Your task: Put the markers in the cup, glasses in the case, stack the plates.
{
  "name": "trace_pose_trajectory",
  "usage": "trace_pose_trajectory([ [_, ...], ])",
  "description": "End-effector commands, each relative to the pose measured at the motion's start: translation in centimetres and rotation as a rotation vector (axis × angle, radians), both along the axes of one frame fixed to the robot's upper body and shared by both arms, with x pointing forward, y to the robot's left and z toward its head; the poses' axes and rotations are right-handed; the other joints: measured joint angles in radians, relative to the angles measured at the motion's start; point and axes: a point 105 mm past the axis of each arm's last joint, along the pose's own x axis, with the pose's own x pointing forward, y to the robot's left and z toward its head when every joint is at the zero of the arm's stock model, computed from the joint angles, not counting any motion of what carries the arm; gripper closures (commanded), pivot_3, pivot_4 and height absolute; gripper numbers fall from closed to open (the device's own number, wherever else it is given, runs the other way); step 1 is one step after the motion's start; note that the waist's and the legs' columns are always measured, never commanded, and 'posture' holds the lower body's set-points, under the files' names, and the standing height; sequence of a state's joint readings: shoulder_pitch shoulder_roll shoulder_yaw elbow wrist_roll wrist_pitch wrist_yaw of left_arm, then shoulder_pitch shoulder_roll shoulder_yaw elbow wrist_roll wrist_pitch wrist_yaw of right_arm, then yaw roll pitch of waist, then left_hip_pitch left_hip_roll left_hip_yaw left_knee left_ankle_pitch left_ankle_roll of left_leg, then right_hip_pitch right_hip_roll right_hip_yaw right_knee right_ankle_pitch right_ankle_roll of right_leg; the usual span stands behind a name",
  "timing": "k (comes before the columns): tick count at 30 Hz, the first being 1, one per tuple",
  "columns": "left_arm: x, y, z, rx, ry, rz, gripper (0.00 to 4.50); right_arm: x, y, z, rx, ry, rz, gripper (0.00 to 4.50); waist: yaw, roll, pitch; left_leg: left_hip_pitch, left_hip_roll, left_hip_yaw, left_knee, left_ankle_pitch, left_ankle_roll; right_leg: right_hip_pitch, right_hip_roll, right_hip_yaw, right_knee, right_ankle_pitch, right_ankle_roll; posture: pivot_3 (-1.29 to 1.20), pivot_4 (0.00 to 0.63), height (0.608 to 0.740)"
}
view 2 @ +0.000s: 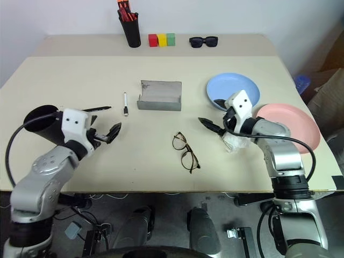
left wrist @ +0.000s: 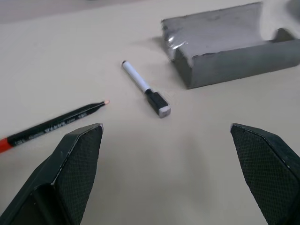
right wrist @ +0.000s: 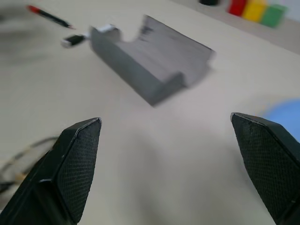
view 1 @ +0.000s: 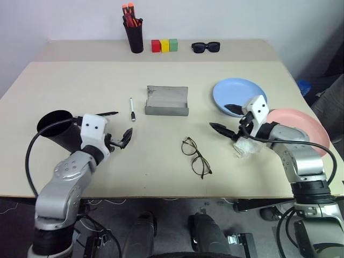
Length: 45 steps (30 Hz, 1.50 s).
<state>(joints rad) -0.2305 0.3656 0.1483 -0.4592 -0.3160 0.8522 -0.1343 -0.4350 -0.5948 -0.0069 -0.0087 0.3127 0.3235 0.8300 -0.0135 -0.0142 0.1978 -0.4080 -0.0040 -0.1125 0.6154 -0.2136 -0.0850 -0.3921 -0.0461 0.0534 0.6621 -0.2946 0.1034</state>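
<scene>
Nothing is gripped at this point; the left gripper (view 1: pixel 119 137) is held with its fingers spread wide over bare table (view 1: pixel 161 161), and the right gripper (view 1: pixel 228 119) is spread just as wide, empty too. The black cup (view 1: pixel 55 128) is seen standing upright at the table's left edge, just beside the left arm. The white marker (left wrist: pixel 144 88) with the black cap is laid flat between the left gripper and the grey case (view 1: pixel 167 100); the red marker (left wrist: pixel 51 123) is laid close by on the cup's side, dark end toward the white one. The case is parked open mid-table. The glasses (view 1: pixel 195 156) are found folded on the table in front of the case, between the two grippers. The blue plate (view 1: pixel 236 92) is set beside the right gripper, with the pink plate (view 1: pixel 303 126) next to it, partly covered by the right arm; whether their rims touch can't be told. Along the back, a black pen holder (view 1: pixel 134 36), coloured blocks (view 1: pixel 164 45) and black sunglasses (view 1: pixel 206 47) are lined up.
</scene>
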Motion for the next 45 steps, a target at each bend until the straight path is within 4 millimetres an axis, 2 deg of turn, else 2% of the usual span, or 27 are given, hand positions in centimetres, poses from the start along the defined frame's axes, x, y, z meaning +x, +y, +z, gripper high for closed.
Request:
trace_pose_trajectory([
  [1, 1.6, 0.5, 0.6, -0.022, 0.009, 0.101, 0.03, -0.9, 2.2, 1.3, -0.019, -0.07, 0.064, 0.0, -0.002, -0.001, 0.0, 0.0, 0.0, 0.0, 0.0, 0.0, 0.0, 0.0, 0.0, 0.0, 0.0, 0.0, 0.0, 0.0, 0.15, 0.74],
  [3, 3.6, -0.1, 0.6, -0.067, 0.078, 0.155, 0.03, -2.0, 4.2, 0.8, -0.028, -0.07, 0.126, 0.0, -0.002, -0.001, 0.0, 0.0, 0.0, 0.0, 0.0, 0.0, 0.0, 0.0, 0.0, 0.0, 0.001, 0.0, 0.0, 0.0, 0.15, 0.74],
  [5, 5.4, -0.6, 1.6, -0.136, 0.083, 0.196, 0.03, -2.8, 5.9, 0.4, -0.006, -0.053, 0.172, 0.0, -0.002, -0.001, 0.0, 0.0, 0.0, -0.003, 0.0, 0.0, 0.0, 0.0, 0.001, -0.002, 0.002, 0.0, 0.0, 0.0, 0.15, 0.74],
  [9, 7.7, 0.0, 1.5, -0.144, 0.183, 0.309, 0.03, -3.4, 7.5, -0.5, -0.006, -0.037, 0.207, 0.0, -0.006, -0.001, 0.0, 0.0, 0.0, -0.002, 0.0, 0.0, 0.0, -0.001, 0.0, -0.002, 0.002, 0.0, 0.0, 0.0, 0.15, 0.74],
  [11, 8.5, -0.2, 1.5, -0.114, 0.232, 0.313, 0.03, -3.7, 8.2, -0.6, 0.011, -0.033, 0.227, 0.0, -0.007, -0.001, 0.0, 0.0, 0.0, -0.002, 0.0, 0.0, -0.001, -0.001, 0.0, -0.002, 0.002, 0.0, 0.001, 0.0, 0.15, 0.74],
  [14, 9.5, -0.2, 1.3, -0.102, 0.328, 0.337, 0.03, -4.0, 8.7, -0.8, 0.021, -0.031, 0.238, 0.0, -0.006, -0.002, 0.0, 0.0, 0.0, -0.002, 0.0, 0.0, -0.001, -0.001, 0.0, -0.002, 0.002, 0.0, 0.001, 0.0, 0.15, 0.74],
  [20, 11.1, -1.3, 1.6, -0.18, 0.367, 0.296, 0.03, -4.4, 9.0, -1.3, 0.028, -0.026, 0.237, 0.0, -0.005, -0.002, 0.0, 0.0, -0.001, -0.002, 0.0, 0.001, -0.001, -0.002, 0.0, -0.002, 0.002, 0.0, 0.001, 0.0, 0.15, 0.74],
  [29, 11.8, -3.2, 0.4, -0.171, 0.471, 0.248, 0.03, -5.0, 8.9, -1.5, 0.031, -0.024, 0.216, 0.0, -0.006, -0.002, 0.0, 0.0, -0.001, -0.002, -0.001, 0.001, -0.002, -0.002, 0.0, -0.002, 0.002, 0.0, 0.001, 0.0, 0.15, 0.74],
  [32, 11.8, -3.5, 0.1, -0.175, 0.485, 0.233, 0.8, -4.9, 8.9, -1.5, 0.031, -0.023, 0.209, 0.0, -0.006, -0.002, 0.0, 0.0, -0.001, -0.002, -0.001, 0.001, -0.002, -0.002, 0.0, -0.002, 0.002, 0.0, 0.001, 0.0, 0.15, 0.74],
  [37, 11.5, -3.1, -0.4, -0.181, 0.506, 0.263, 3.3, -4.9, 9.0, -1.6, 0.031, -0.02, 0.209, 0.0, -0.003, -0.002, 0.0, 0.0, -0.001, -0.002, -0.001, 0.001, -0.002, -0.001, 0.0, -0.002, 0.002, 0.0, 0.001, 0.0, 0.15, 0.74],
  [39, 11.6, -3.0, -0.3, -0.188, 0.493, 0.271, 4.43, -4.9, 9.1, -1.7, 0.032, -0.019, 0.211, 0.0, -0.003, -0.002, 0.0, 0.0, -0.001, -0.002, -0.001, 0.001, -0.002, -0.001, 0.0, -0.002, 0.002, 0.0, 0.001, 0.0, 0.15, 0.74],
  [41, 11.9, -2.7, 0.3, -0.199, 0.44, 0.29, 4.48, -4.9, 9.2, -1.6, 0.033, -0.019, 0.212, 0.0, -0.003, -0.002, 0.0, 0.0, -0.001, -0.002, -0.001, 0.001, -0.002, -0.001, 0.0, -0.002, 0.002, 0.0, 0.001, 0.0, 0.15, 0.74],
  [43, 12.7, -1.5, 2.7, -0.168, 0.235, 0.353, 4.48, -4.7, 9.3, -1.5, 0.04, -0.022, 0.21, 0.0, -0.004, -0.002, 0.0, 0.0, -0.001, -0.002, -0.001, 0.001, -0.002, -0.001, 0.0, -0.002, 0.002, 0.0, 0.001, 0.0, 0.15, 0.74],
  [45, 12.9, -0.8, 5.9, -0.187, -0.006, 0.373, 4.48, -4.5, 9.5, -1.4, 0.053, -0.023, 0.208, 0.0, -0.007, -0.002, 0.0, -0.001, -0.001, -0.002, -0.001, 0.002, -0.003, -0.002, -0.001, -0.002, 0.002, 0.001, 0.001, 0.0, 0.15, 0.74],
])
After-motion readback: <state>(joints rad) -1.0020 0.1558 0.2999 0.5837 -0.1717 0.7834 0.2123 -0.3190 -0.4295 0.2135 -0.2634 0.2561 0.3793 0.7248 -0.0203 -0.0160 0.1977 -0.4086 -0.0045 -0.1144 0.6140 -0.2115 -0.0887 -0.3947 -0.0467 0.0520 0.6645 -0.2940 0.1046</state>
